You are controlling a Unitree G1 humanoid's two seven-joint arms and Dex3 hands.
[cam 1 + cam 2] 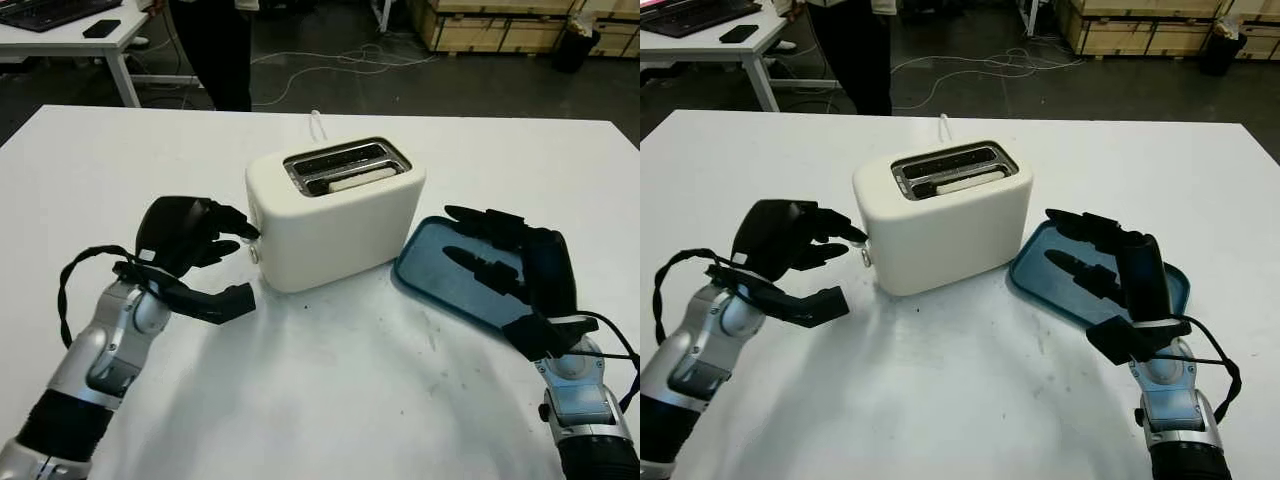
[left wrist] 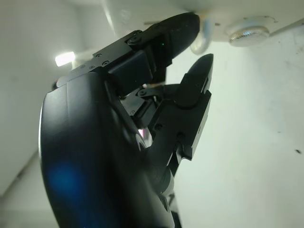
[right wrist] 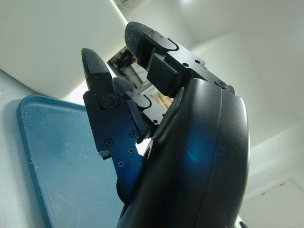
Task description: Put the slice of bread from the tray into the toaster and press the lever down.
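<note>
Nearest the robot, both arms come up over the white table (image 1: 330, 400). The left hand (image 1: 195, 245) sits at the toaster's left end, holding nothing; one fingertip (image 2: 183, 23) touches the lever (image 2: 203, 40) on that end face, just beside a round knob (image 2: 248, 32), and the thumb juts out low over the table towards the toaster's base. The right hand (image 1: 1110, 262) hovers over the blue tray (image 1: 1170, 280), open and holding nothing, its fingers pointing towards the toaster.

The tray lies flat on the table just right of the toaster, its near-left corner close to the toaster's base. The hand and tray do not touch.

The cream toaster (image 1: 335, 215) stands upright at the table's middle, between the two hands, with two slots in a metal top. The slice of bread (image 1: 360, 179) sits down in the nearer slot, only its pale top edge showing. A white cord (image 1: 318, 124) leads away behind the toaster.

Beyond the table's far edge, a person in dark trousers (image 1: 220, 50) stands on the dark floor. Another table with a keyboard (image 1: 50, 12) is at the far left, and wooden crates (image 1: 500, 25) stand at the far right.
</note>
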